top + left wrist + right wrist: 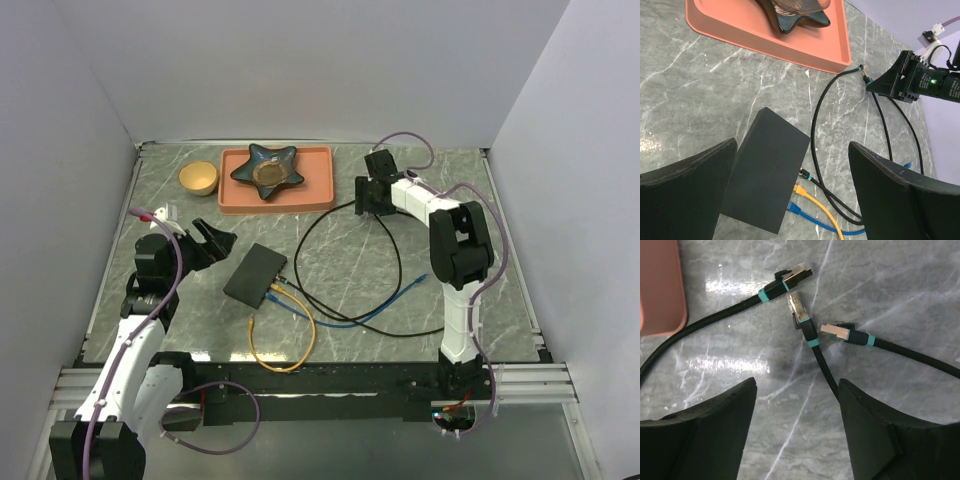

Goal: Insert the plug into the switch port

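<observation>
You have the switch port (255,275) lying diagonally, cabled edge facing right; sockets themselves unreadable. Left fingers (685,185) and right fingers (695,435) gape wide, empty, the right above loose plugs (795,275).

Below my right claw (797,385), black-fingered, the table (900,285) is grey marble with white veins. 3 plugs (798,307) ahead of it are gold-tipped, each with a teal band on a black cable (715,315). Between my left claw's (792,145) black fingers (685,192) sits the matte black switch (765,175); right of it run a yellow cable (817,202) and a blue cable (812,220). Ahead, the tray (730,22) is orange-pink, its star dish (800,17) dark teal with a brown centre.
</observation>
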Controlling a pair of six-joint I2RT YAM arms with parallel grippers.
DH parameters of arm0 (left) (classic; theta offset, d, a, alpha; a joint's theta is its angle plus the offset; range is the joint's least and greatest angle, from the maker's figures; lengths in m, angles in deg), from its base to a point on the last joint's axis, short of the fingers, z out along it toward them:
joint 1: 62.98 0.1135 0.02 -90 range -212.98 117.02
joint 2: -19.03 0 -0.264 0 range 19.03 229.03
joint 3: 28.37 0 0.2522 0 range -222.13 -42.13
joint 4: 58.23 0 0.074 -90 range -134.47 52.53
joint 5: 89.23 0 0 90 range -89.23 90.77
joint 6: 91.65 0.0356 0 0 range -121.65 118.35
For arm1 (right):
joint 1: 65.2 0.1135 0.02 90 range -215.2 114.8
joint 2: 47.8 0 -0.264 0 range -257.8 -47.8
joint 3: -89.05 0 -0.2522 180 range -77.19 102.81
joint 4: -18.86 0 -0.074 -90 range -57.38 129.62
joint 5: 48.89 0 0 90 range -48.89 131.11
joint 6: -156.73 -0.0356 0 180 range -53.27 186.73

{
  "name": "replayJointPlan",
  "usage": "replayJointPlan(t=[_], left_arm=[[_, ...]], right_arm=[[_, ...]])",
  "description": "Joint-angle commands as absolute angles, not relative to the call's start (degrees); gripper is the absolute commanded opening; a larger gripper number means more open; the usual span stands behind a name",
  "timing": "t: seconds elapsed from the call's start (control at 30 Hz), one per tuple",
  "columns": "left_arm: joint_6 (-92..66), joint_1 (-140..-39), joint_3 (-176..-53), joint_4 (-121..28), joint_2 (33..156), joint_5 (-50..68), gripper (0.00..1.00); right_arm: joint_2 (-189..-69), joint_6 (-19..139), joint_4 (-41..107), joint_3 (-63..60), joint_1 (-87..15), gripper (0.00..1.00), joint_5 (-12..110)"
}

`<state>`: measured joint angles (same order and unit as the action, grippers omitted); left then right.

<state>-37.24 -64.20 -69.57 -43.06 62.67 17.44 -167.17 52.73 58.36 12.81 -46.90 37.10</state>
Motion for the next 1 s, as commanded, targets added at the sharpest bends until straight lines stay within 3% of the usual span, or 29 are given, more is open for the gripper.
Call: replayJointPlan(t=[0.0,0.17,0.27,0.37,0.43,0.47,0.7,0.97], left_arm=[[-37.2,-64.0,-70.1,-46.0,63.1,18.9,1.00],[-36.7,-64.0,-70.3,-46.1,63.4,18.7,0.99],[-37.0,-64.0,-69.9,-46.8,63.2,18.9,0.99],[-36.6,-64.0,-70.2,-46.3,63.1,18.7,0.99],[-36.5,-64.0,-70.3,-46.2,62.9,18.9,0.99],[-36.7,-64.0,-70.3,-46.6,62.9,19.1,0.99],[-36.7,-64.0,-70.0,-46.4,62.4,19.1,0.99],[-36.9,-64.0,-69.8,-46.3,62.2,19.1,0.99]], right_arm=[[-169.5,51.8,61.4,17.6,-48.5,0.64,38.3],[-172.8,51.3,63.0,20.6,-49.4,0.60,37.9],[-174.5,51.2,64.2,22.5,-49.4,0.52,37.6],[-176.1,50.7,66.2,24.9,-49.7,0.30,38.1],[-177.3,50.8,66.7,26.3,-50.3,0.06,39.7],[-177.6,50.3,67.9,27.0,-50.4,0.00,40.0],[-170.3,48.6,62.4,20.9,-52.0,0.00,40.1],[-147.1,47.8,57.9,12.7,-52.1,0.00,29.1]])
